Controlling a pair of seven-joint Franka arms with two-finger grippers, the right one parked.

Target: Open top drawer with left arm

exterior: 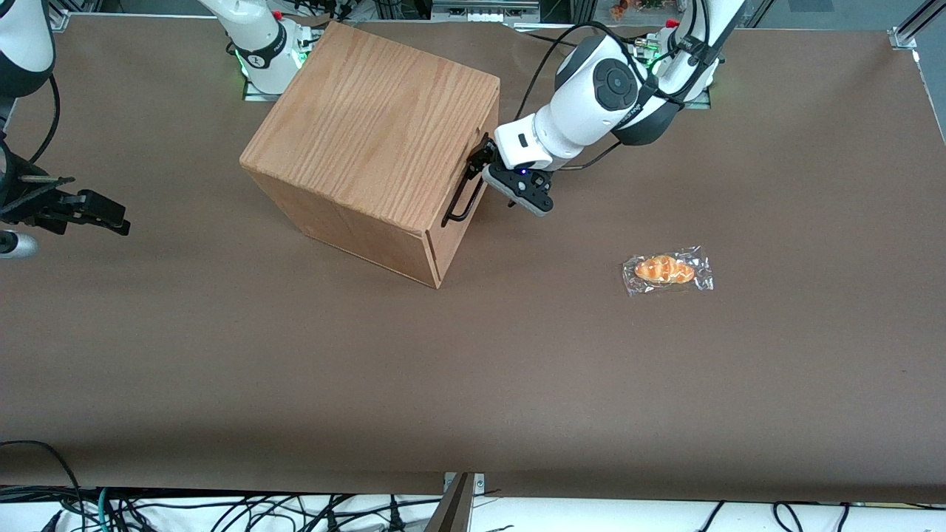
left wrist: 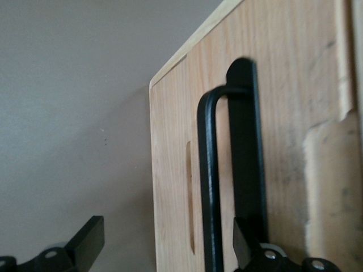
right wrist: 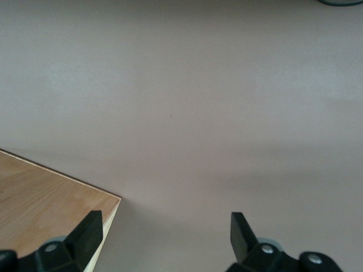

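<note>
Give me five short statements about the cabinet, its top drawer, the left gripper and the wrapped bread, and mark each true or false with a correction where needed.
1. The left gripper is at the top drawer's black handle. True.
2. The top drawer is pulled far out, showing its floor. False: it sits flush in the cabinet.
3. The gripper's fingers are open, one on each side of the handle bar. True.
4. The wrapped bread lies on top of the cabinet. False: it lies on the table, nearer the front camera than the gripper.
5. The gripper holds the bread. False: it holds nothing.
</note>
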